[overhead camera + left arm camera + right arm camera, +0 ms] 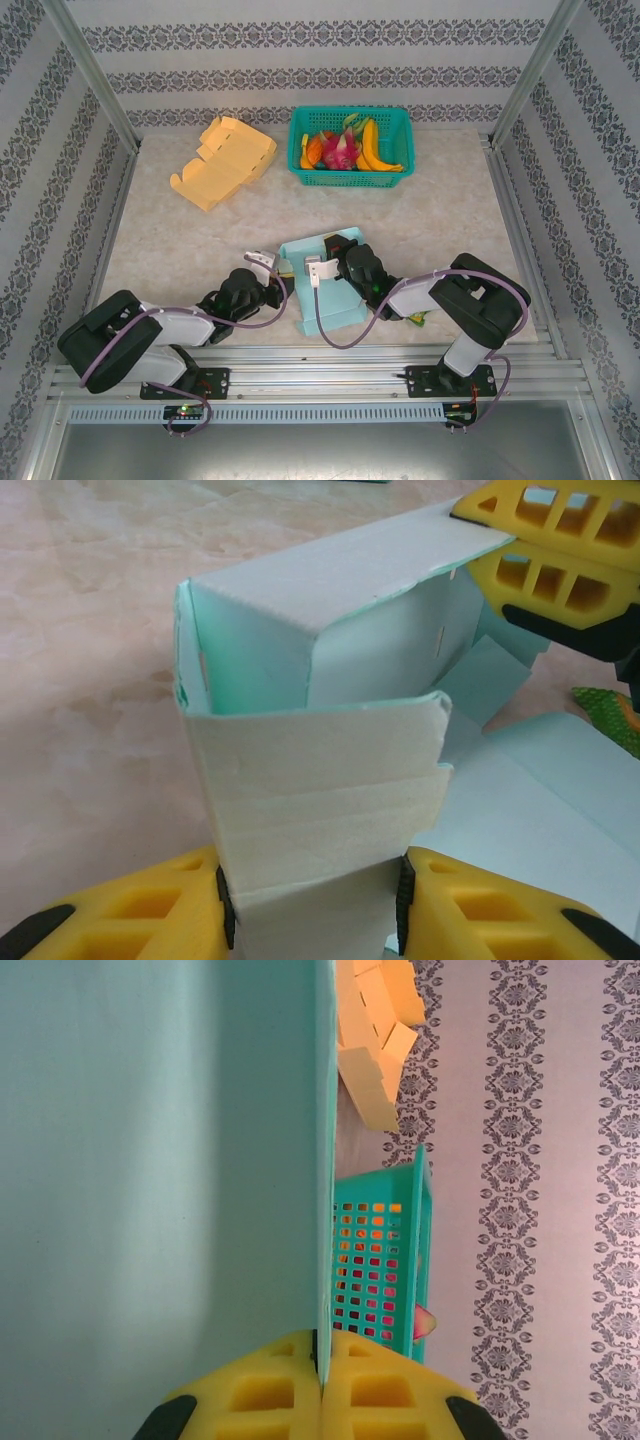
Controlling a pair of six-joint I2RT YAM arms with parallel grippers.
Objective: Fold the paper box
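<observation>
Half-wide grip of the left pincer [312, 920], near-total clamp of the right pincer [320, 1372]

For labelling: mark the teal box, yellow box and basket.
teal box [340, 310], top view, flat near panel.
yellow box [225, 160], top view, its middle.
basket [350, 178], top view, front wall.

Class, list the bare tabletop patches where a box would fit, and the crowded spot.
Free: the strip between green basket and teal paper box; left, nearer than the yellow cardboard blank; right, beside the basket. Crowded: near centre, left hand and right hand on the box.
</observation>
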